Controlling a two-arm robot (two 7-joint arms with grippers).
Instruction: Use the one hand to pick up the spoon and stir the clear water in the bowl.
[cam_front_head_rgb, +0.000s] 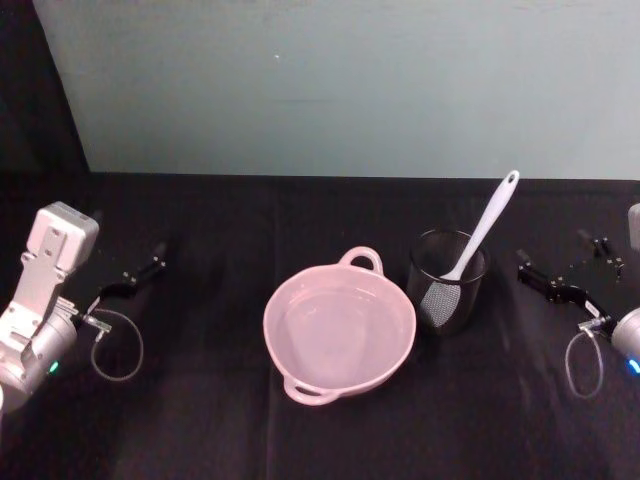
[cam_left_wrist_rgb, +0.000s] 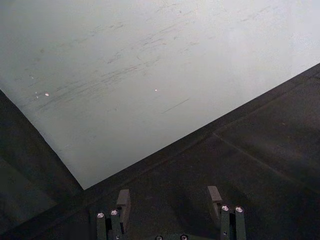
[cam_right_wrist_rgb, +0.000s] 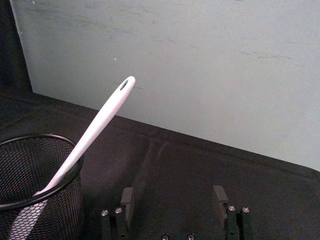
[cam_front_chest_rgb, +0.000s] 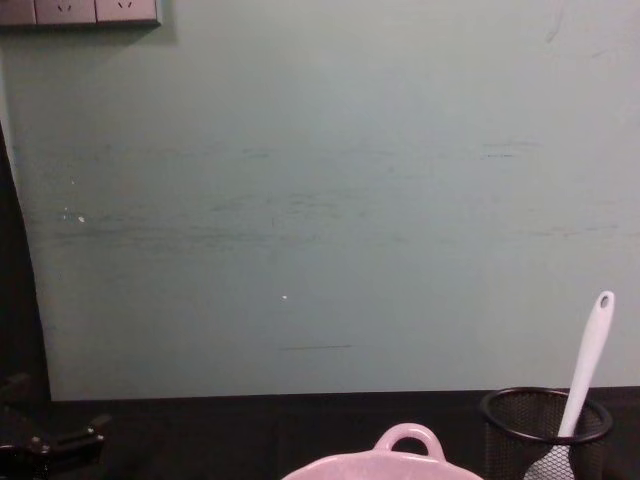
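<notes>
The pale pink bowl (cam_front_head_rgb: 268, 330) sits at the table's centre with clear water in it; its loop handle and rim (cam_front_chest_rgb: 405, 440) show in the chest view. Just to its right, the white spoon (cam_front_head_rgb: 486, 223) stands tilted, blade down, in a black wire-mesh cup (cam_front_head_rgb: 446, 296). In the right wrist view the spoon's handle (cam_right_wrist_rgb: 100, 125) leans out of the cup (cam_right_wrist_rgb: 37, 205). My right gripper (cam_front_head_rgb: 553, 255) (cam_right_wrist_rgb: 173, 197) rests open to the right of the cup, holding nothing. At the far left my left gripper (cam_front_head_rgb: 135, 258) (cam_left_wrist_rgb: 169, 200) is parked, open and holding nothing.
A black cloth (cam_front_head_rgb: 200, 420) covers the table. A pale green wall panel (cam_front_head_rgb: 340, 90) stands along its far edge. Cable loops (cam_front_head_rgb: 118, 345) hang by each wrist. There is open cloth in front of the bowl and between it and the left arm.
</notes>
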